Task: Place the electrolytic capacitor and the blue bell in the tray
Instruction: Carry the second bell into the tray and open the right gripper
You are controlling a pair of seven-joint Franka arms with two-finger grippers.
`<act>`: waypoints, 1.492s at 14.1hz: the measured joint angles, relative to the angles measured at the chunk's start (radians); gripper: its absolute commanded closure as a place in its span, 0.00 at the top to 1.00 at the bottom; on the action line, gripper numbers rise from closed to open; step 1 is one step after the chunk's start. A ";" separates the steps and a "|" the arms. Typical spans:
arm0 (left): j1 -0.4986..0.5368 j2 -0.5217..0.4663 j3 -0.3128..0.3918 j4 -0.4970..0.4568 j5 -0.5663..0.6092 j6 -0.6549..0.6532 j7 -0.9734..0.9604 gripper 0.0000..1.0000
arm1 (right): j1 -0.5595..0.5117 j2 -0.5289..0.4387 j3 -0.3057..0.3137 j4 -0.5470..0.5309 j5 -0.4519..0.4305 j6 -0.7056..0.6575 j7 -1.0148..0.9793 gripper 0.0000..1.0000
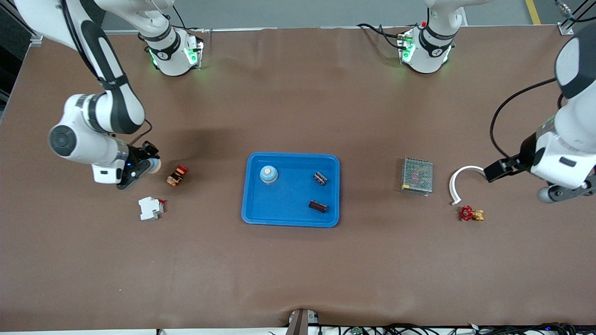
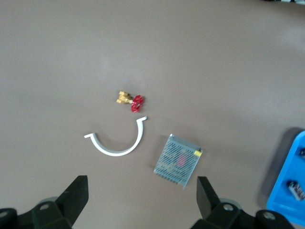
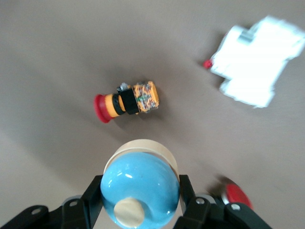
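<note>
The right gripper hangs over the worktop at the right arm's end, its fingers pinching a blue bell across its smooth, probably slippery dome. The tray sits mid-worktop, well apart, already holding another bell and two dark capacitors, with bare room between them. The left gripper moves with fingers spread over its end.

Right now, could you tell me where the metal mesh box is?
The metal mesh box sits on the table between the blue tray and the white curved piece.
</note>
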 measured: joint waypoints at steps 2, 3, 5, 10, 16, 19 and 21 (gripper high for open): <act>0.002 -0.030 0.000 -0.001 0.000 -0.043 0.026 1.00 | 0.001 -0.009 -0.001 0.148 0.000 -0.167 0.062 0.43; 0.002 -0.044 0.000 -0.002 0.000 -0.061 0.039 1.00 | 0.004 -0.010 0.001 0.225 0.000 -0.247 0.106 0.42; 0.005 -0.073 0.001 -0.003 -0.002 -0.102 0.088 1.00 | 0.031 -0.009 0.005 0.346 0.001 -0.350 0.201 0.42; -0.043 -0.189 0.122 -0.076 -0.095 -0.121 0.204 1.00 | 0.204 0.010 0.014 0.428 0.009 -0.343 0.571 0.44; -0.108 -0.260 0.194 -0.143 -0.107 -0.121 0.213 1.00 | 0.304 0.091 0.015 0.440 0.092 -0.176 0.850 0.44; -0.107 -0.262 0.197 -0.147 -0.108 -0.121 0.216 1.00 | 0.336 0.152 0.015 0.441 0.093 -0.066 0.915 0.44; -0.107 -0.262 0.197 -0.155 -0.108 -0.120 0.217 1.00 | 0.356 0.206 0.015 0.441 0.094 0.014 0.938 0.44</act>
